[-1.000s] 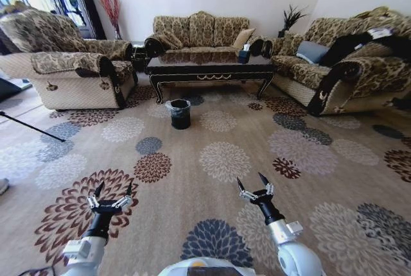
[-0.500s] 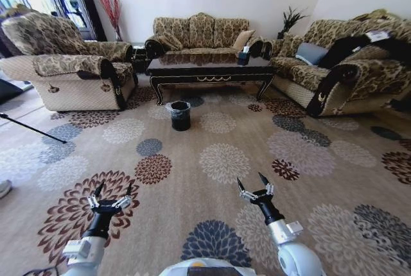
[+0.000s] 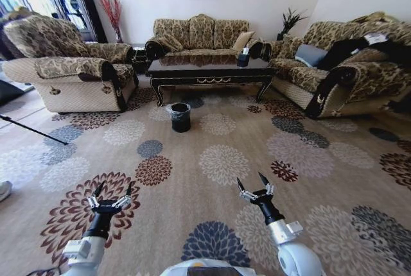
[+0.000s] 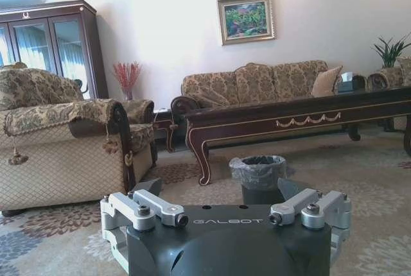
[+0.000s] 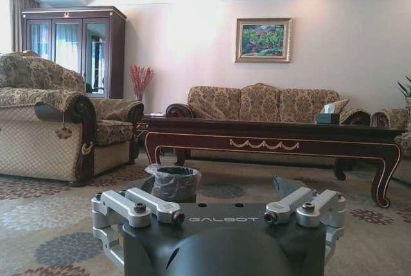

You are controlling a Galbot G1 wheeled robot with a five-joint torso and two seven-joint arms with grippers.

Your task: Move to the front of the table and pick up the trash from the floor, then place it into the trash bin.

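Note:
The dark brown table (image 3: pixel 209 69) with gold trim stands far ahead, in front of the back sofa. On the carpet just before it stands the small black trash bin (image 3: pixel 180 116) with its grey liner. My left gripper (image 3: pixel 113 189) and right gripper (image 3: pixel 253 181) hang low over the carpet close to my body, both open and holding nothing. The wrist views look across the floor at the bin (image 4: pixel 259 173) (image 5: pixel 173 183) and the table (image 4: pixel 302 119) (image 5: pixel 270 138). I cannot make out the trash on the floor.
A patterned armchair (image 3: pixel 70 74) stands at the left and a long sofa (image 3: pixel 340 64) at the right. A tissue box (image 3: pixel 243 58) sits on the table. A thin black pole (image 3: pixel 32 128) crosses the floor at far left. Wide open flowered carpet (image 3: pixel 225 160) lies between me and the bin.
The whole head picture has shifted slightly, with the furniture sliding a little in the view, so the camera has moved. Both arms keep the same pose, grippers still open.

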